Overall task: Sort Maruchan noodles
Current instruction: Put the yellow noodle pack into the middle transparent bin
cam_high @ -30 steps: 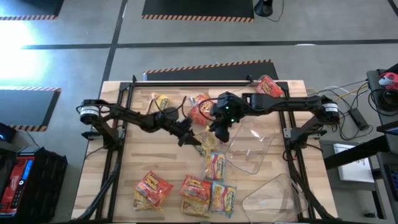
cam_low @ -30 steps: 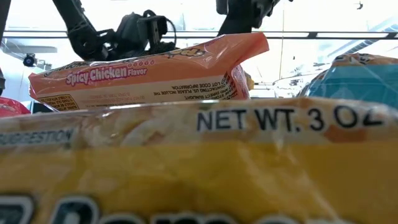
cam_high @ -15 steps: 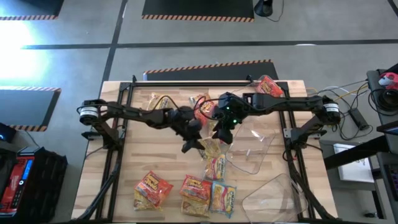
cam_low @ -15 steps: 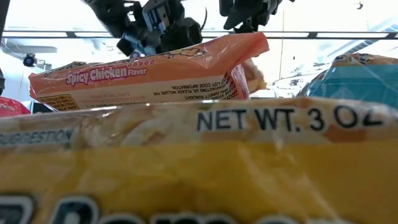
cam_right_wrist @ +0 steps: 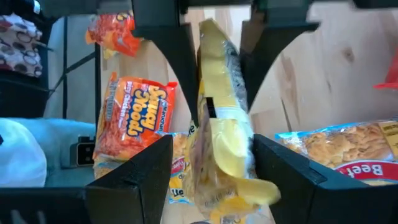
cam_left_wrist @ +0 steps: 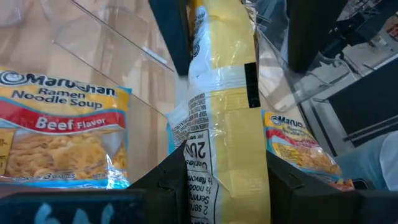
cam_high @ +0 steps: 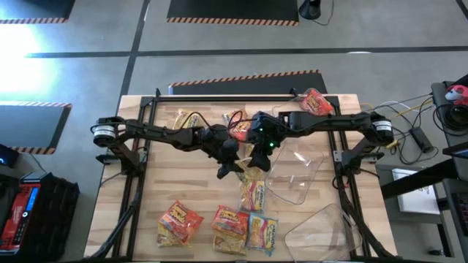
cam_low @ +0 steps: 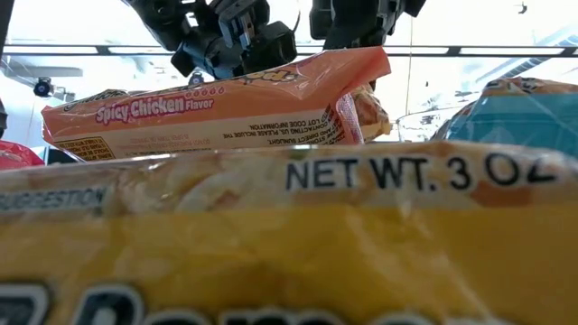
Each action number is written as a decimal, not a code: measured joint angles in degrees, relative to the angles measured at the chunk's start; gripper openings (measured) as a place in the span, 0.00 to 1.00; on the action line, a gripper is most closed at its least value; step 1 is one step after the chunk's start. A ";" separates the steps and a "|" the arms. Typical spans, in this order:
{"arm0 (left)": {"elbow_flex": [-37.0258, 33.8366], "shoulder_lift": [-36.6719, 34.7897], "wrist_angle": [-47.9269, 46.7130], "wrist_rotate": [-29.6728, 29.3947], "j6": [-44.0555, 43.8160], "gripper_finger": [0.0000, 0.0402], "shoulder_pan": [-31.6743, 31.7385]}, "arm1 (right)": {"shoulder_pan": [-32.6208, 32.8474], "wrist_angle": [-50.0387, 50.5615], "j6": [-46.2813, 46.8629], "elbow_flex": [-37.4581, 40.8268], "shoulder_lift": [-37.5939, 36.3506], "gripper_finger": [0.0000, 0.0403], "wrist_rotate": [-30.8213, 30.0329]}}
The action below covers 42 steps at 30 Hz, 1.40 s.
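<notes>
While both my hands are at the same yellow packet [cam_left_wrist: 227, 124] above the middle of the surface [cam_high: 157, 197], left hand [cam_high: 232, 166] shut on one end and right hand [cam_high: 257, 162] part open around the other, I judge the handover to be the risky part. If I pull before one hand lets go, the crinkly wrapper could tear or slip out and drop among the packets below, near the clear tub [cam_high: 296, 175], unsorted.
</notes>
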State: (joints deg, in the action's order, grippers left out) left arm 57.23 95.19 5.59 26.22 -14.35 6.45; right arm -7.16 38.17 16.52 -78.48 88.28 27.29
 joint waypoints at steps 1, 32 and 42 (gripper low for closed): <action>0.00 -0.05 0.03 -0.02 0.00 0.26 -0.03 | 0.02 0.00 -0.41 0.00 0.37 0.52 0.04; 0.17 -0.39 2.43 -0.21 -10.74 0.38 -0.45 | 0.02 -0.19 -1.54 0.02 2.57 0.29 0.16; 0.17 -0.41 2.48 2.52 -11.74 0.55 0.08 | -0.54 1.25 -0.81 0.02 2.50 0.27 0.32</action>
State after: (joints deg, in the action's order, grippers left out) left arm 57.41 94.78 8.08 28.74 -26.09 6.53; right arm -7.70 39.42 15.71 -78.46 90.78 27.61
